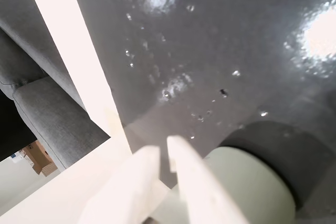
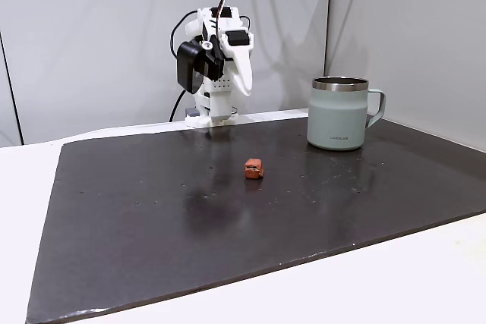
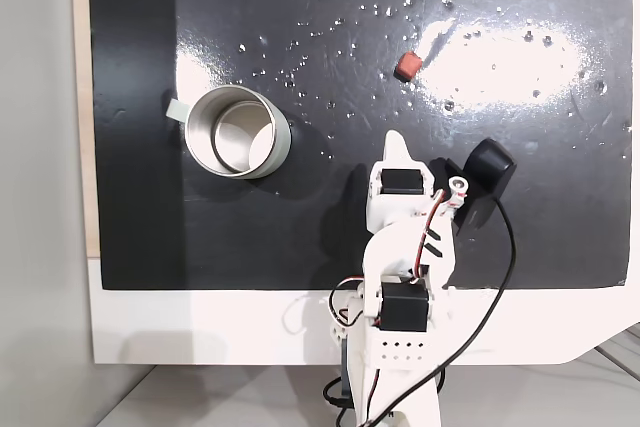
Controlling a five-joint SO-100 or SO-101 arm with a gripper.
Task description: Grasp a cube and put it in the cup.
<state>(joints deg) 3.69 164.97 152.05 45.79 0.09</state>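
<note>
The small reddish-orange cube sits on the dark shiny mat, at about 8 o'clock from the big pale grey-green mug in a fixed view. The white gripper is almost closed and holds nothing.

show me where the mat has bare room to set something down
Most of the dark mat is bare: the whole near stretch in front of the cube, and the strip between cube and mug. Tightest spot is by the arm's base.
</note>
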